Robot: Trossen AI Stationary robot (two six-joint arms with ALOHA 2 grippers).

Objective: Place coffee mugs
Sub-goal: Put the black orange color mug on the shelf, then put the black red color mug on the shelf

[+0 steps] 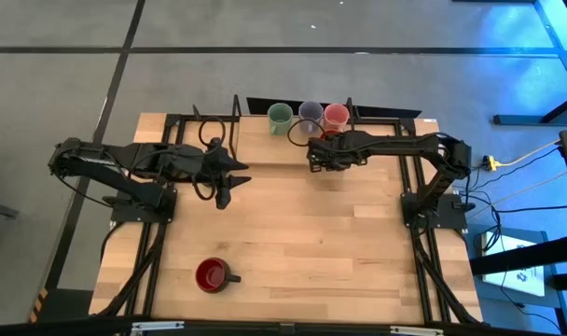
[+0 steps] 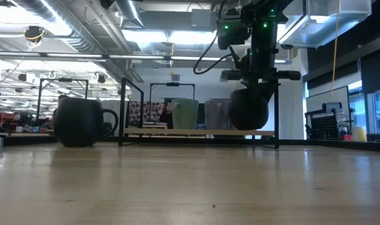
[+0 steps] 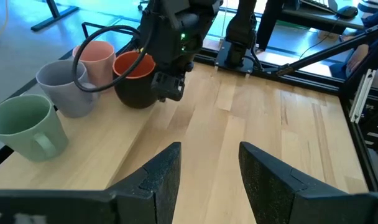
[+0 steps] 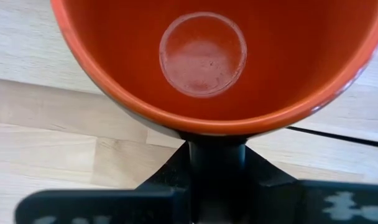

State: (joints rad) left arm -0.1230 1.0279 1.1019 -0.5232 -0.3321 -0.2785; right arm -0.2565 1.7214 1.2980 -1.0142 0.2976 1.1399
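My right gripper (image 3: 166, 84) is shut on a mug that is black outside and orange-red inside (image 3: 134, 78), over the raised board at the table's far edge. The pink mug (image 1: 336, 116), lavender mug (image 1: 310, 115) and pale green mug (image 1: 280, 117) stand in a row on that board just beyond it. A red mug (image 1: 212, 274) stands on the table near its near-left corner. My left gripper (image 3: 207, 180) is open above the middle of the table, left of the held mug, touching nothing. My right gripper holds the mug by its black side handle (image 4: 217, 158), pinched between the two fingers. The fingers come from above, pointing down. The mug stays upright with its mouth up (image 4: 201, 50). Its base (image 2: 249, 128) is at the raised board's level; whether it touches the board I cannot tell.
A dark metal frame (image 1: 209, 121) runs along the far edge and sides of the table. The raised board (image 2: 202, 132) carries the row of mugs. Bare wood (image 1: 311, 243) spreads across the middle and the near right of the table.
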